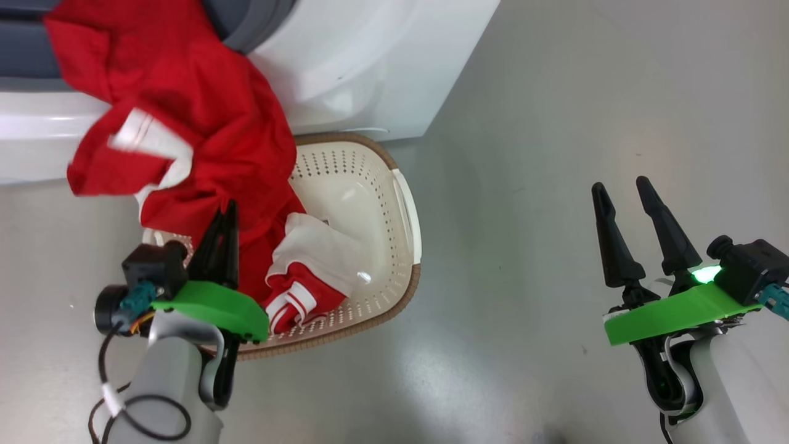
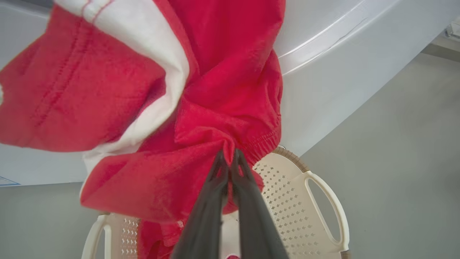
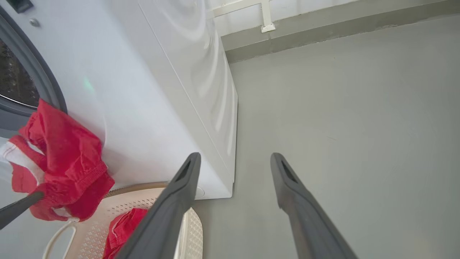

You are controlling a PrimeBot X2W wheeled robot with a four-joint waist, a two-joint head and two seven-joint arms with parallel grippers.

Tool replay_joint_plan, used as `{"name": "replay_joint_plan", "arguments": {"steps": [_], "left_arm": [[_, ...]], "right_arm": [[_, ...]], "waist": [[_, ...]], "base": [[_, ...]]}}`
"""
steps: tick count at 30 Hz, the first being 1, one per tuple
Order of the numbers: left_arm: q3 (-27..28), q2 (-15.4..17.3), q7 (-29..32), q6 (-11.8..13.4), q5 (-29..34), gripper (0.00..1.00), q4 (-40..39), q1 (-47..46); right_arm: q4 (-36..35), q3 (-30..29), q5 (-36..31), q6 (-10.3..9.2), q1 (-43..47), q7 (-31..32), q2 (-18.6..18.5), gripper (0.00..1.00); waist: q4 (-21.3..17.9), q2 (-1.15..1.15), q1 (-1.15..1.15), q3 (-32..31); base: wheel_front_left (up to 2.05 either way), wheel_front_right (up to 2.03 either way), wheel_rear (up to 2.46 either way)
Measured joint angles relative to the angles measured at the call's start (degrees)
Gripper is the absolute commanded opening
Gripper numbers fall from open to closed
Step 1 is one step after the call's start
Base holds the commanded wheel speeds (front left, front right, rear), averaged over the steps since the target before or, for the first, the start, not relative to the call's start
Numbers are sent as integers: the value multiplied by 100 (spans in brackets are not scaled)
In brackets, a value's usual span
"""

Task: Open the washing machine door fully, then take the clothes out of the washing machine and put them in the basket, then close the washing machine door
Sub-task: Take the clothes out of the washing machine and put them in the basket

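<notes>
While the left arm's jaws clamp a fold of the red, white-trimmed fabric garment (image 1: 203,111), it trails from the white washing machine (image 1: 345,61) mouth over the cream perforated plastic basket (image 1: 351,172) directly beneath; the right arm's jaws stand open, well apart.

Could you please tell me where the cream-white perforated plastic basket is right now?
In the head view the basket sits on the grey floor, centre-left, before the white washing machine, under the bright red garment the left gripper holds.
</notes>
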Motion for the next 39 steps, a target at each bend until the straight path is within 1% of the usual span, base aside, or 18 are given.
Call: {"name": "replay_joint_plan", "arguments": {"steps": [2,5,7,10,14,15,17,18,19,28,33,39], "left_arm": [[-1,0,0,0,65,10,219,-130],[-8,-1,0,-41,135,20,547,-348],[-1,-2,0,-41,140,23,643,-421],[1,-2,0,-41,155,32,896,-623],[25,-3,0,-41,170,47,1083,-849],[33,-5,0,-42,170,56,1116,-892],[60,-4,0,-43,170,80,1144,-950],[71,-5,0,-48,170,91,1149,-956],[76,-5,0,-49,170,100,1161,-956],[130,-7,0,-100,161,100,1023,-939],[158,-7,0,-137,109,100,655,-868],[178,-8,0,-141,59,100,99,-481]], "right_arm": [[0,2,0,0,-37,0,5,100],[-8,2,0,0,-99,0,8,100],[-10,2,0,0,-99,0,10,100],[-13,5,0,0,-101,0,19,100],[-16,8,0,0,-166,0,40,100],[-24,7,0,0,-212,0,40,100],[-30,7,0,0,-262,0,42,100],[-26,7,0,0,-287,0,43,100],[-27,7,0,0,-304,0,43,100],[-14,3,-1,0,-303,0,36,100],[1,0,-1,0,-301,0,20,100],[14,-3,-1,0,-293,0,-3,100]], "waist": [[-20,0,0,68],[-45,0,0,170],[-53,0,0,205],[-72,0,0,302],[-91,0,0,414],[-95,0,0,437],[-100,0,0,473],[-100,0,0,486],[-99,0,0,490],[-37,0,0,390],[25,0,0,294],[111,0,0,154]], "base": [[0,0,0],[0,0,0],[0,0,0],[0,0,0],[0,0,0],[0,0,0],[0,0,0],[0,0,0],[0,0,0],[0,0,0],[0,0,0],[0,0,0]]}}
